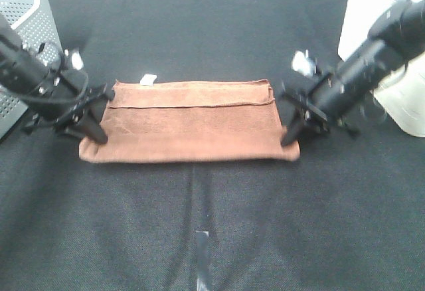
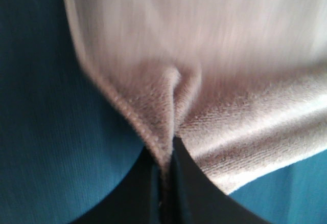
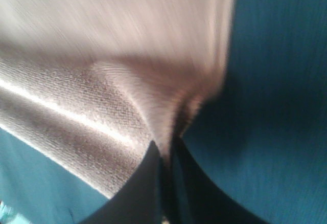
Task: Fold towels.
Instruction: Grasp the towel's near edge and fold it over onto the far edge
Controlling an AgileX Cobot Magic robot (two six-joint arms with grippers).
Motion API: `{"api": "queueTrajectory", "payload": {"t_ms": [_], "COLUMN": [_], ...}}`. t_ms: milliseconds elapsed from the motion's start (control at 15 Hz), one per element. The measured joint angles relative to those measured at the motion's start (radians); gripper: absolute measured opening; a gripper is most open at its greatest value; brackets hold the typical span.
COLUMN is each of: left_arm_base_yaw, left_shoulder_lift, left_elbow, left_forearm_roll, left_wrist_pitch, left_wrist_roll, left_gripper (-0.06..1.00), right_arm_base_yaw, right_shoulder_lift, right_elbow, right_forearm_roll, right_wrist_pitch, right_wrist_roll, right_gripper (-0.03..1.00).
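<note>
My left gripper (image 1: 97, 135) and right gripper (image 1: 289, 138) are each pressed together on a pinched ridge of cloth, one at either short end of the brown towel (image 1: 189, 128). The towel lies with its far part on the dark surface (image 1: 212, 238) and its near edge held up, its long axis running side to side between my arms and its white tag (image 1: 149, 78) at the far edge. As I judge it, the coming fold depends on carrying both ends evenly across that axis
</note>
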Motion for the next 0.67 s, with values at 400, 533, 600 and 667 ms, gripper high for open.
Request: {"api": "queueTrajectory", "payload": {"t_ms": [400,533,600,667], "left_arm_base_yaw": [0.0,0.0,0.0,0.0], "left_shoulder_lift": [0.035,0.104,0.148,0.198], "left_elbow": [-0.239,-0.335,-0.379,-0.429], "left_forearm_roll": [0.001,0.02,0.029,0.035], "left_wrist_pitch": [-0.093,-0.097,-0.097,-0.097], "left_wrist_roll": [-0.055,-0.087,-0.096,-0.1], "left_gripper": [0.02,0.02,0.02,0.02], "right_arm_base_yaw": [0.0,0.0,0.0,0.0], "right_shoulder_lift": [0.12,0.194,0.228,0.275], "right_elbow": [-0.337,-0.46,-0.518,-0.577], "right_forearm_roll": [-0.034,-0.053,-0.06,-0.067], "right_wrist_pitch": [0.043,0.06,0.06,0.061], "right_wrist_roll": [0.058,0.084,0.087,0.091], "right_gripper": [0.0,0.0,0.0,0.0]}}
